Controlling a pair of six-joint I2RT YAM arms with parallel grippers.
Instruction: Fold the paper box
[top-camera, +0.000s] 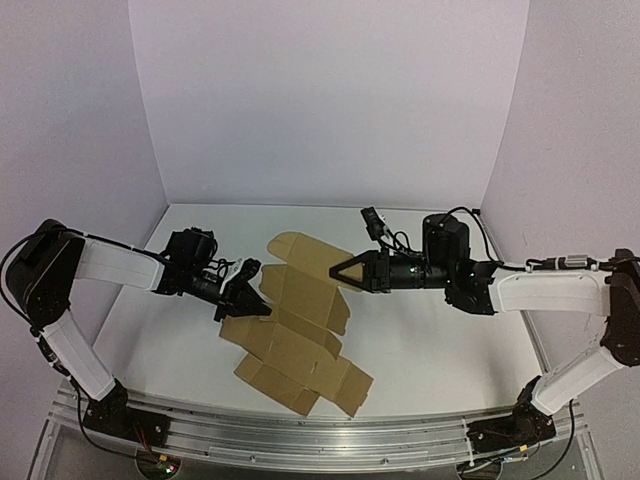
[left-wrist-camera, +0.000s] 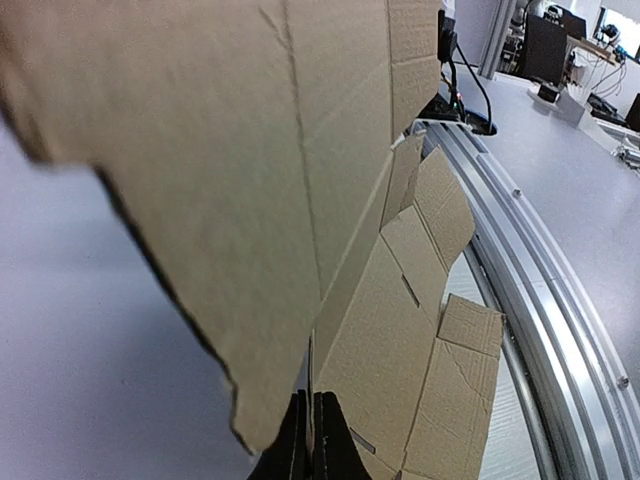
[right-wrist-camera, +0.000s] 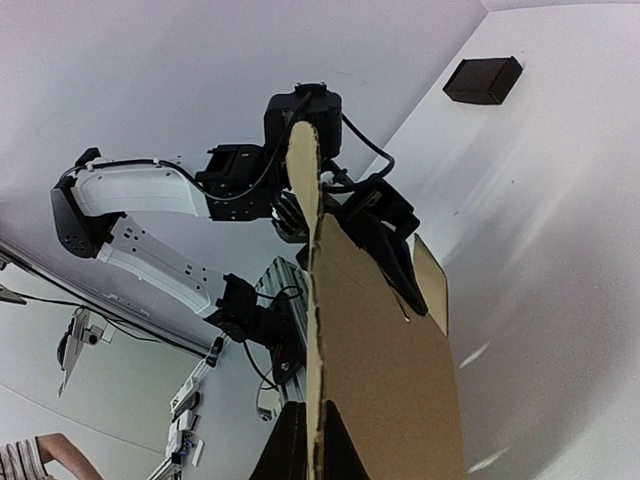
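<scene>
The paper box (top-camera: 295, 325) is a brown die-cut cardboard sheet, partly folded, in the middle of the table. Its far panel is raised off the table. My left gripper (top-camera: 252, 303) is shut on the sheet's left edge; in the left wrist view the fingers (left-wrist-camera: 335, 452) pinch the cardboard (left-wrist-camera: 400, 340) between them. My right gripper (top-camera: 335, 271) is shut on the raised far panel's right edge; in the right wrist view the fingers (right-wrist-camera: 338, 445) clamp the sheet (right-wrist-camera: 385, 370) edge-on.
A small black block (right-wrist-camera: 483, 80) lies on the table far off in the right wrist view. The metal rail (top-camera: 300, 432) runs along the near table edge. White walls enclose the back and sides.
</scene>
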